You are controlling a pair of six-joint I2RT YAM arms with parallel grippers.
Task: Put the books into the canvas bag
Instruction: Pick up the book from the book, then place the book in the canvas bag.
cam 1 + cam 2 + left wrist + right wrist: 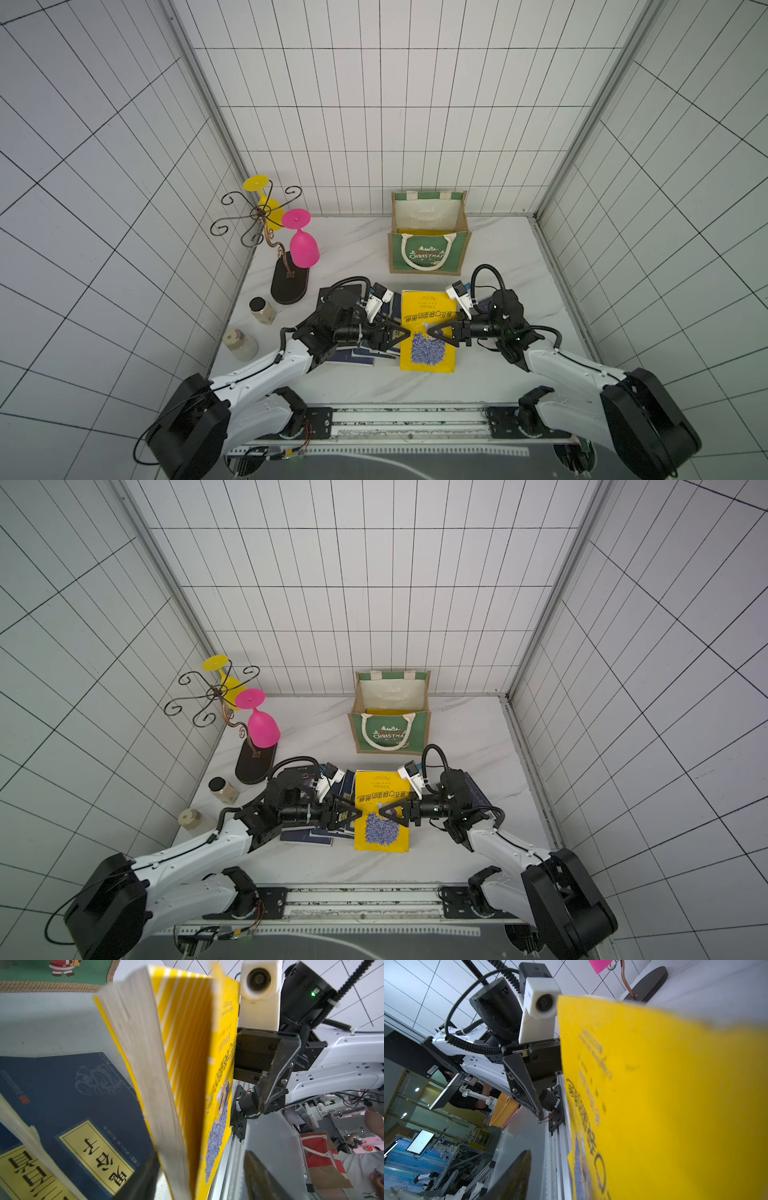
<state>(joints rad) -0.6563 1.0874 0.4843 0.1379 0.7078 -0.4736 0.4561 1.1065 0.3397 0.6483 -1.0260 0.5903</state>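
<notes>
**A:** What's happening nearest the arms?

**B:** The bright yellow paperback [424, 305] is being held tilted above the white marble tabletop [498, 266], between the two arms. The right gripper [437, 331] is clamping its spine-side edge. The left gripper [401, 332] is straddling the page-side edge with its jaws standing apart, not pinching.

**A:** So which step is this?

**B:** I'm reading it as a regrip, with the right arm holding the book while the left takes a new grip. Next it's going to need carrying to the bag, turning edge-down and lowering through the mouth.

**A:** What aren't you seeing?

**B:** The right gripper's second finger is hiding behind the cover, so I'm judging the clamp from the book being aloft. The cover is blurring in the right wrist view. The navy blue paperbacks [358, 358] are lying just beside it, mostly under the left arm, so I'm not managing a count.

**A:** And farthest?

**B:** The boxy tan jute bag [453, 259] with its green "CHRISTMAS" panel is standing upright, well apart from the grippers. A yellow strip [419, 230] is showing inside, probably a book. The rest of the interior is hidden.
</notes>
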